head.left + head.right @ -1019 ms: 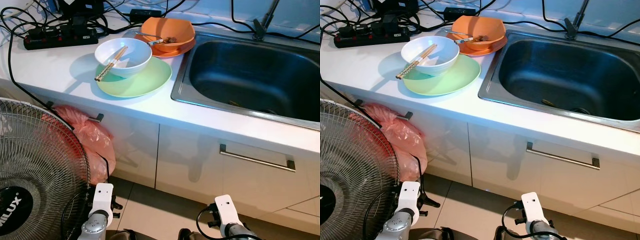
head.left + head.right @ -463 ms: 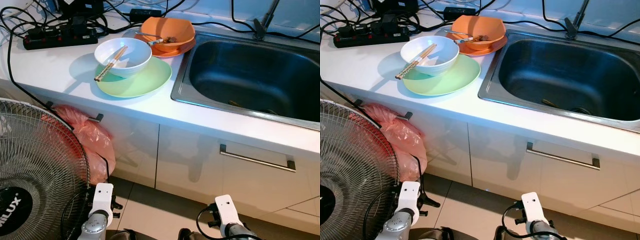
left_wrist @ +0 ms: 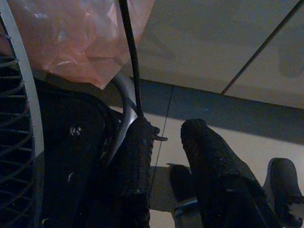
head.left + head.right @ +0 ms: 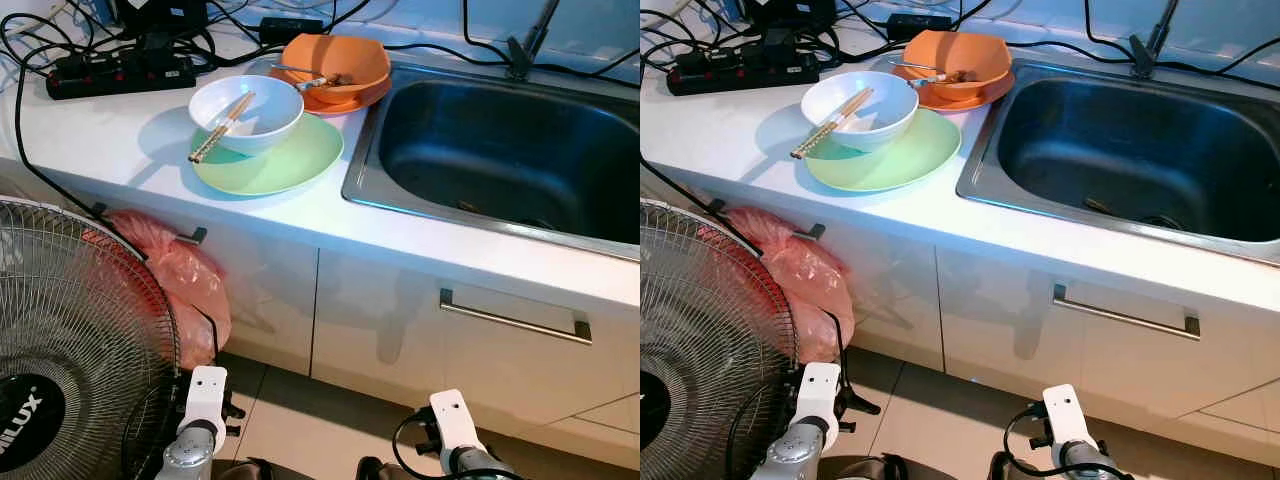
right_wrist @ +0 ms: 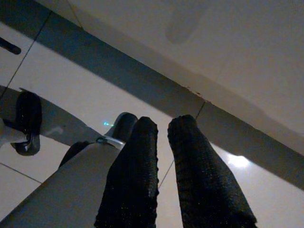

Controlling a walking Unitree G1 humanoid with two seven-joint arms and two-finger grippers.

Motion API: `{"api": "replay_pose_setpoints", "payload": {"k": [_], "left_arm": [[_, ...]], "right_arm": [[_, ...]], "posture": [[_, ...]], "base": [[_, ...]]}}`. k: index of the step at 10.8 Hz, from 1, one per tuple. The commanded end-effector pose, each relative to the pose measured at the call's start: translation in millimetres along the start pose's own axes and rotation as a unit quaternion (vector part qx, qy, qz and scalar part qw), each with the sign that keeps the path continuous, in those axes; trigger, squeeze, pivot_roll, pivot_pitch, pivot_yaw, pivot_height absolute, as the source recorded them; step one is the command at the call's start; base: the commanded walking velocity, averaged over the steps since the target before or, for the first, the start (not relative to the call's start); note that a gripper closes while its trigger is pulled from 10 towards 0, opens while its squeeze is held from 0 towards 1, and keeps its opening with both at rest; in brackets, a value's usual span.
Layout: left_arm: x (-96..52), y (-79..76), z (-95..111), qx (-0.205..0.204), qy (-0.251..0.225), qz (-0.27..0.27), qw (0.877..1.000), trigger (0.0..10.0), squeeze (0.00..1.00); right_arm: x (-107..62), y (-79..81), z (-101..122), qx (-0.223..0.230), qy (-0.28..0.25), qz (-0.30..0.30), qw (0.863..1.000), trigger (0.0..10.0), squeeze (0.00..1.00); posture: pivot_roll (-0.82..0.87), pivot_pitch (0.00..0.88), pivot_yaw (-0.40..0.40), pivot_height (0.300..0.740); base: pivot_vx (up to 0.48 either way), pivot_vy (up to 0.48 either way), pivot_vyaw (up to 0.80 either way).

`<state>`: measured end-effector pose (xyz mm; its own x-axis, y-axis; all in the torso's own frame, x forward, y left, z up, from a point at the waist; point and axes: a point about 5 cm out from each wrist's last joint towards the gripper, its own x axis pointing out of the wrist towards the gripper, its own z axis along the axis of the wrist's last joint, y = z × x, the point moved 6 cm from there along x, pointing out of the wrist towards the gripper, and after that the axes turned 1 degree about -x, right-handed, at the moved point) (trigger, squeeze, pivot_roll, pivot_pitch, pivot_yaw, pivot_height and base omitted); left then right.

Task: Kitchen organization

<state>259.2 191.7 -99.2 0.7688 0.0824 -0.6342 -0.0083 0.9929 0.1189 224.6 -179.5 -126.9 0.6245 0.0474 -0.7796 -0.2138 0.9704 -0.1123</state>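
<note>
A white worktop [image 4: 120, 140] carries the dishes, all on the left of a sunken stainless-steel sink [image 4: 500, 150]. Nearest the sink's front left corner lies a pale green round plate [image 4: 290, 160], and a white round bowl [image 4: 246, 112] sits on its far left part with a pair of wooden chopsticks [image 4: 222, 128] leaning over the bowl's rim. Behind them, beside the sink's far left corner, an orange bowl [image 4: 335, 58] rests on an orange plate [image 4: 345, 98] and holds a utensil. A black power strip [image 4: 120, 72] with cables lies well left of the sink at the wall. Below the worktop hangs a pink plastic bag [image 4: 175, 280], beside a wire-caged standing fan [image 4: 70, 350]. Both arms hang low before the cabinet: the left pincer [image 3: 166, 142] has its fingers parted with nothing between them, near the fan's base; the right pincer [image 5: 162, 135] has its fingers slightly apart and empty, above the floor tiles.
</note>
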Motion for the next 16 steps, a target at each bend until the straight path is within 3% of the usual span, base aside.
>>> {"api": "replay_pose_setpoints", "payload": {"k": [1,11,13,16], "left_arm": [[-1.0,-0.4,-4.8,0.006,0.008,-0.004,1.000,10.0,0.00],[-0.1,-1.1,-2.5,0.001,0.006,-0.002,1.000,10.0,0.00],[-8.6,-7.1,-26.7,0.001,0.031,-0.002,1.000,10.0,0.00],[-7.6,-11.9,-18.4,0.004,0.011,-0.003,1.000,10.0,0.00]], "right_arm": [[-2.2,1.0,-12.0,0.004,0.016,0.001,1.000,10.0,0.00],[-1.9,-0.9,-9.5,0.002,0.013,0.000,1.000,10.0,0.00],[-1.8,-0.8,-9.1,0.002,0.013,0.000,1.000,10.0,0.00],[-0.8,1.9,-5.0,0.002,0.006,0.002,1.000,10.0,0.00]], "posture": [[0.00,0.113,-0.010,0.740],[0.00,0.132,-0.018,0.740],[0.00,0.132,-0.018,0.740],[0.00,0.134,-0.018,0.740]], "base": [[0.000,0.000,0.00],[0.000,0.000,0.00],[0.000,0.000,0.00],[0.000,0.000,0.00]]}}
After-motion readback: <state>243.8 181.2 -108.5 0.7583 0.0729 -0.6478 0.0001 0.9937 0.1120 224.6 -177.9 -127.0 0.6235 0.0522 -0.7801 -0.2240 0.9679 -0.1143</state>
